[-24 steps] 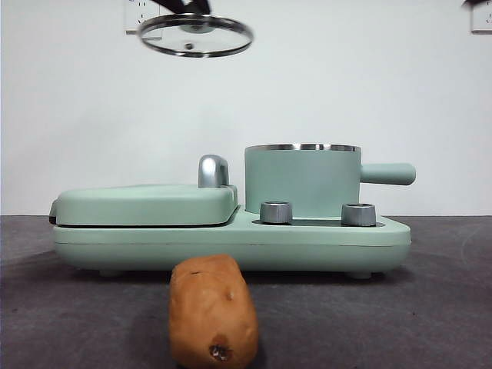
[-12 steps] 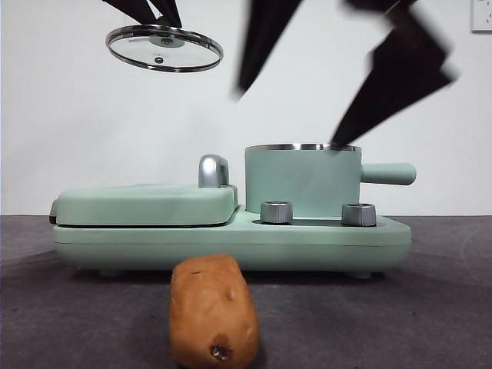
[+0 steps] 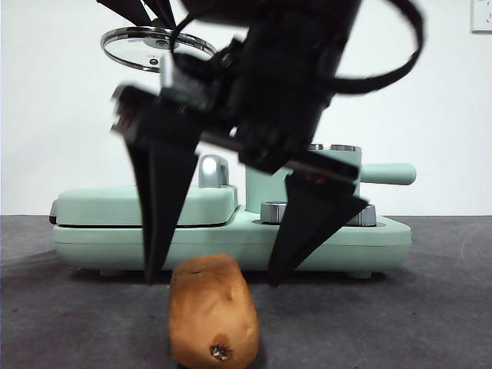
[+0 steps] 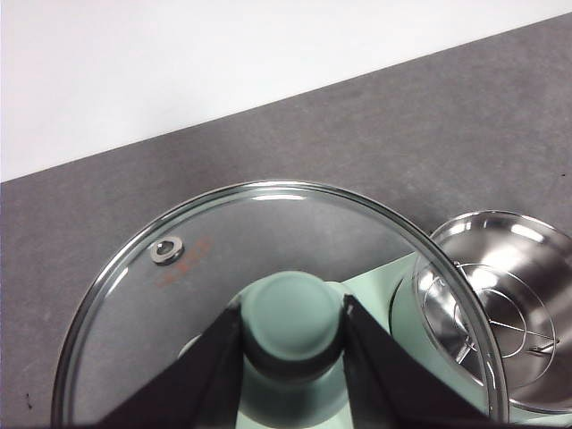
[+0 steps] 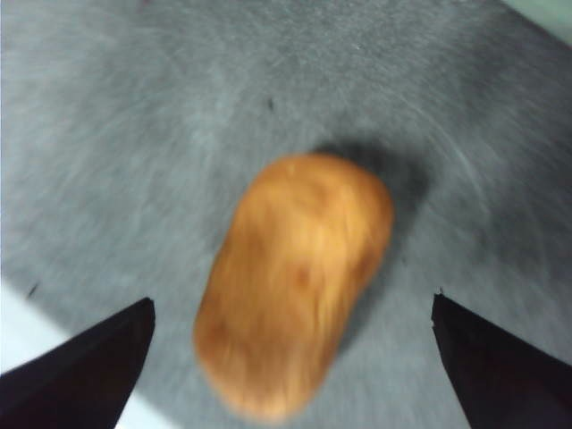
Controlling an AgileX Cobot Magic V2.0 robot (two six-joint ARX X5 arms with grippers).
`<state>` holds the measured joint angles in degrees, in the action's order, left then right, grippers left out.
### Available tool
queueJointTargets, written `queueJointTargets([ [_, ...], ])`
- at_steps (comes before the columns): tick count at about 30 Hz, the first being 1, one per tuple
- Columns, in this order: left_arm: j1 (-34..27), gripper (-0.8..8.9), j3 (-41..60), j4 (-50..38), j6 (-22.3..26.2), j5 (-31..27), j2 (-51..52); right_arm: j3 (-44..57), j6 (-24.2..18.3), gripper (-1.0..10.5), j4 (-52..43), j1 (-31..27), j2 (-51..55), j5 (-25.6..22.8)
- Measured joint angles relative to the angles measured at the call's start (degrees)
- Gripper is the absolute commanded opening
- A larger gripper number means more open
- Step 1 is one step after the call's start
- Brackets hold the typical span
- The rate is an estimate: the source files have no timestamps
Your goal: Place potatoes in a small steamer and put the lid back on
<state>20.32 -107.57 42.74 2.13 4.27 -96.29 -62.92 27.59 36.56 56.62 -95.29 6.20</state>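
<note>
Orange-brown potato (image 3: 213, 311) between spread end effector (image 3: 209, 278) jaws

I see bright, even light, a soft shadow beside the blurry potato (image 5: 295, 281), smeared edges on my right tool (image 3: 211, 280), and glare on the lid (image 4: 268, 268).

Plain white wall (image 3: 77, 115) – dark grey tabletop (image 3: 384, 323) – outlet (image 3: 482, 17) top corner
</note>
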Motion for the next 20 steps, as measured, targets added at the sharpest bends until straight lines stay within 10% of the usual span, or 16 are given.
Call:
queueJointTargets([
  [5,0.0,0.05,0.0,0.0,0.0,0.0,0.0,-2.4,0.3,4.9,-0.1,0.0,-4.3,-0.8],
  [10,-0.2,0.05,0.0,0.0,0.3,0.0,0.0,-2.5,0.4,1.6,0.0,0.0,-5.0,-1.6],
  [20,-1.4,0.05,0.0,0.5,0.4,0.0,0.0,-4.8,0.4,1.6,4.7,-0.1,-5.0,-1.7],
])
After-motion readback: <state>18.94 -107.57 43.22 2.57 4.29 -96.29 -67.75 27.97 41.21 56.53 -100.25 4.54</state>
